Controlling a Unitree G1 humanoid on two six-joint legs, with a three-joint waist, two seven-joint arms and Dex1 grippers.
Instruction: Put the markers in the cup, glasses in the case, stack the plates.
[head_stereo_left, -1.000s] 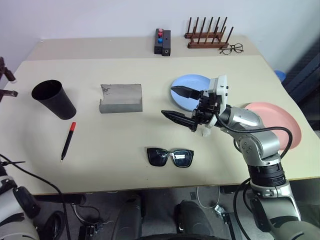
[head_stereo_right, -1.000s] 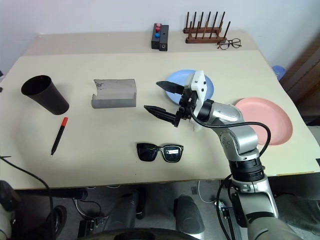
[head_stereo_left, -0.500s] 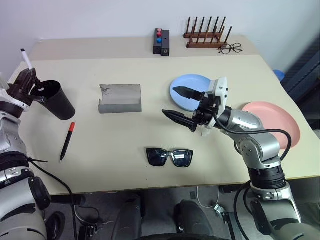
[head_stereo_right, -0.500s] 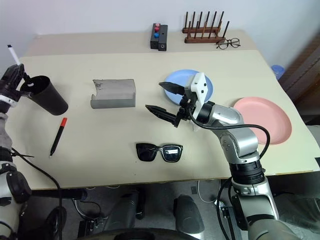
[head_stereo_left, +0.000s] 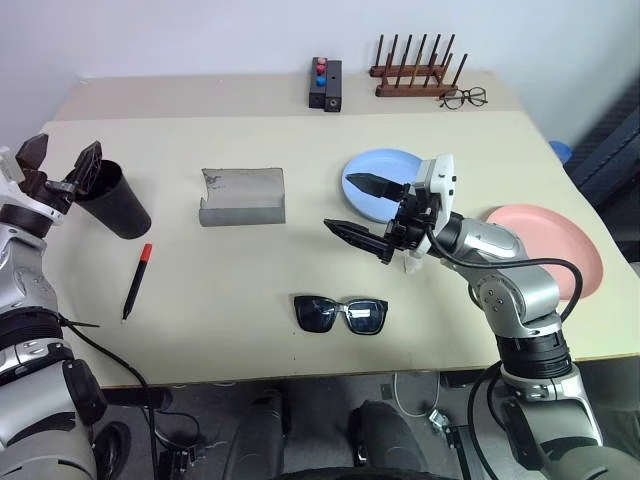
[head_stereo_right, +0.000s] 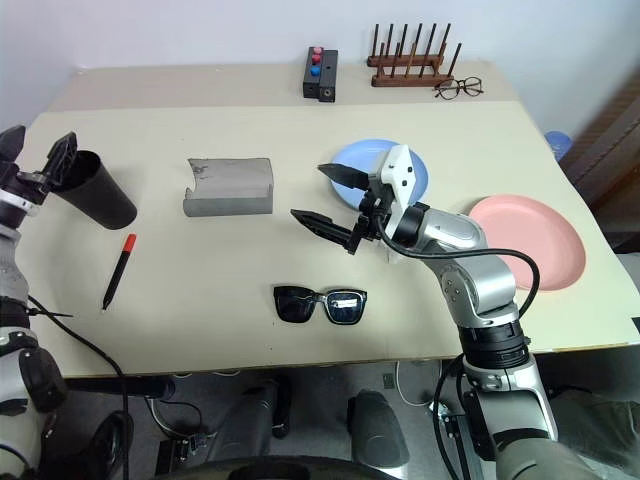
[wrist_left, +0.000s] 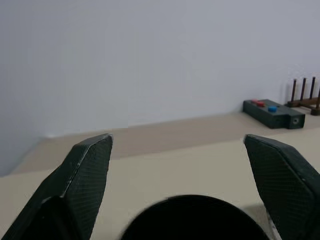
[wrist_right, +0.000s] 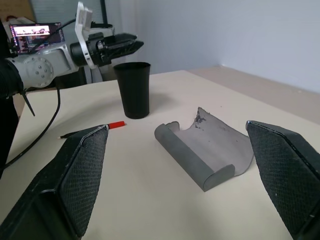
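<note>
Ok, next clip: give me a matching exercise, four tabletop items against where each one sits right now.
Items:
1. red-capped marker
2. sunglasses
3. grey case
4. clear-lens eyeglasses

Places:
A. beside the wooden rack at the far edge
B. lying open between the black cup and the blue plate
C. on the table just in front of the cup
D. near the front edge, below the right gripper

Pairs: 1-C, 2-D, 3-B, 4-A

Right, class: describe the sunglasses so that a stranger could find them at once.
Start at the beige table and go to its near edge, in the middle. The black thick-framed plastic sunglasses lie there, dark-lensed, unlike the thin-rimmed clear eyeglasses at the far edge.
</note>
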